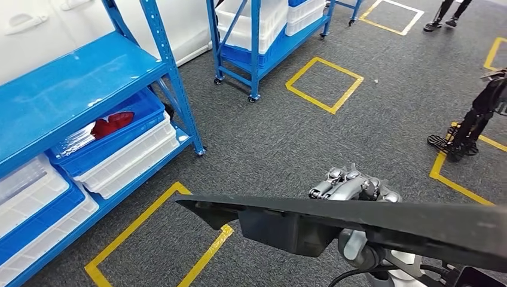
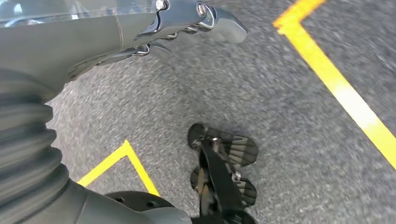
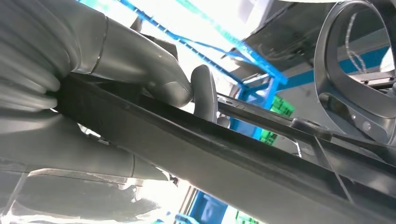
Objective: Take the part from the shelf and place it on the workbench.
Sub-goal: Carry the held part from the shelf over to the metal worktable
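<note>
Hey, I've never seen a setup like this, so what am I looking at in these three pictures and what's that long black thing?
This is a two-legged humanoid robot with silver arms and many-fingered hands. The head view looks forward and down from high on its body. There its right hand carries a long, flat black plastic part, the piece it is meant to put on a workbench. Behind it stands a blue metal shelf rack holding blue and white plastic bins, one with a red object inside, on grey carpet marked with yellow tape squares.

The other two pictures come from cameras at the wrists. The right wrist view shows the thumb pressed on the black part from close up. The left wrist view shows the left hand holding nothing, above the floor.
</note>
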